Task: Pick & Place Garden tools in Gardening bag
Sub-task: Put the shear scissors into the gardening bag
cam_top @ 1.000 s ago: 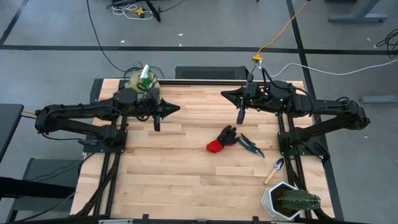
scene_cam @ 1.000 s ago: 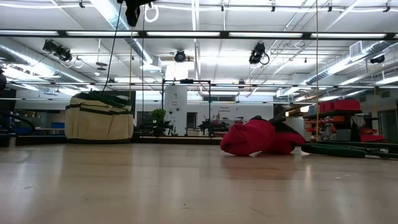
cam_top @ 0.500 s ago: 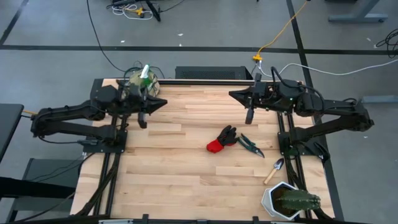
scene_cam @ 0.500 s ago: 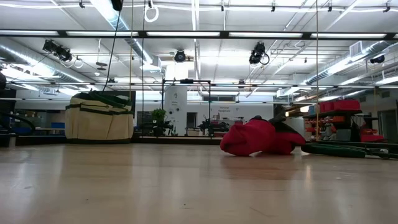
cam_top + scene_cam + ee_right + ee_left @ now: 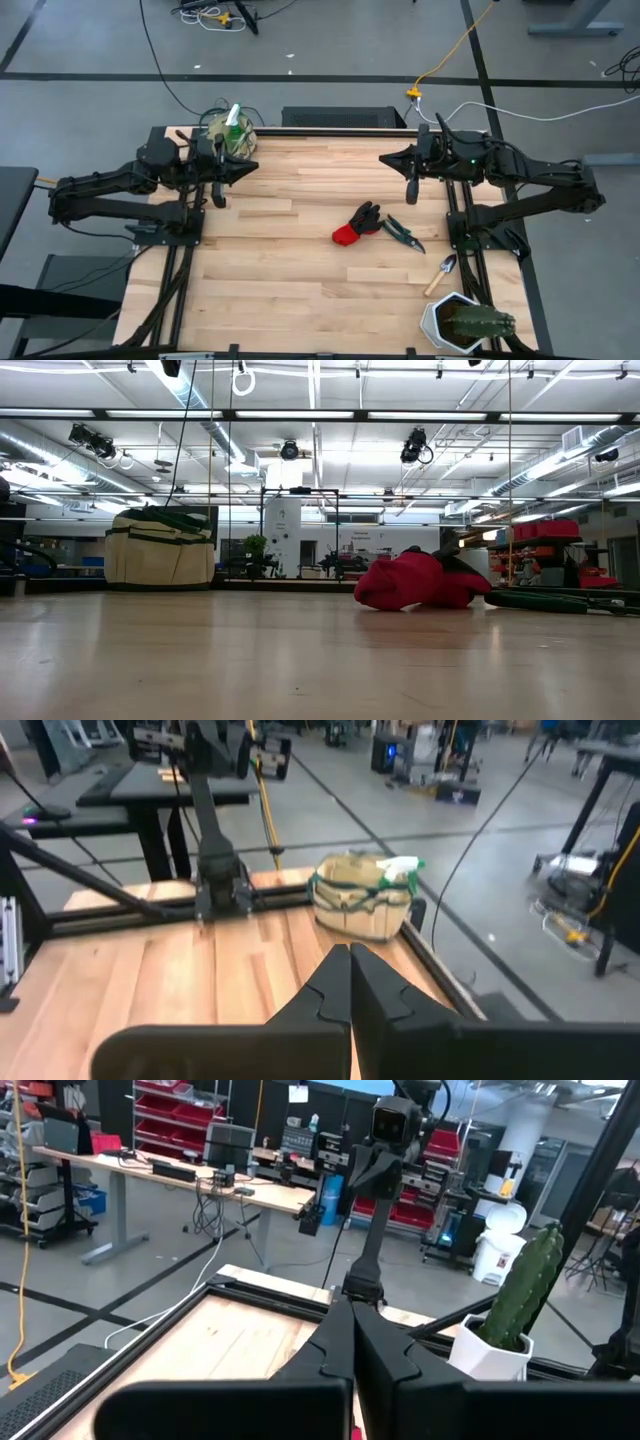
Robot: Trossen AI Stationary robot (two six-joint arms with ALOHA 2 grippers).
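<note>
Pale wooden planks are forming the table [image 5: 300,290], and most of its near half is lying bare, giving wide room between the two arms. The gardening bag [image 5: 228,137] is sitting at the table's far left corner, close to both edges, just behind the left jaws [image 5: 217,198]; a green spray bottle [image 5: 233,117] is standing in it with its white head poking up out of the top. In the right wrist view the bag [image 5: 362,898] is showing well ahead of the right jaws [image 5: 349,960], near the table's rail.

The left jaws are hanging pressed together and holding nothing, pointing sideways towards the right arm. The right jaws [image 5: 410,193] are likewise pressed together and empty, hovering near the far right side.

The red-and-black glove [image 5: 356,224] is lying towards the table's middle, nearer the right jaws than the left, its long axis running diagonally with the black fingers pointing to the far right and the red cuff to the near left. Just beside it, the pruning shears [image 5: 402,233] are lying with their length slanting towards the near right. A wooden-handled trowel [image 5: 441,274] is resting close to the right edge, its metal blade pointing away and its handle towards the white pot with a cactus [image 5: 462,323] in the near right corner.

No writing is showing clearly enough to read.
</note>
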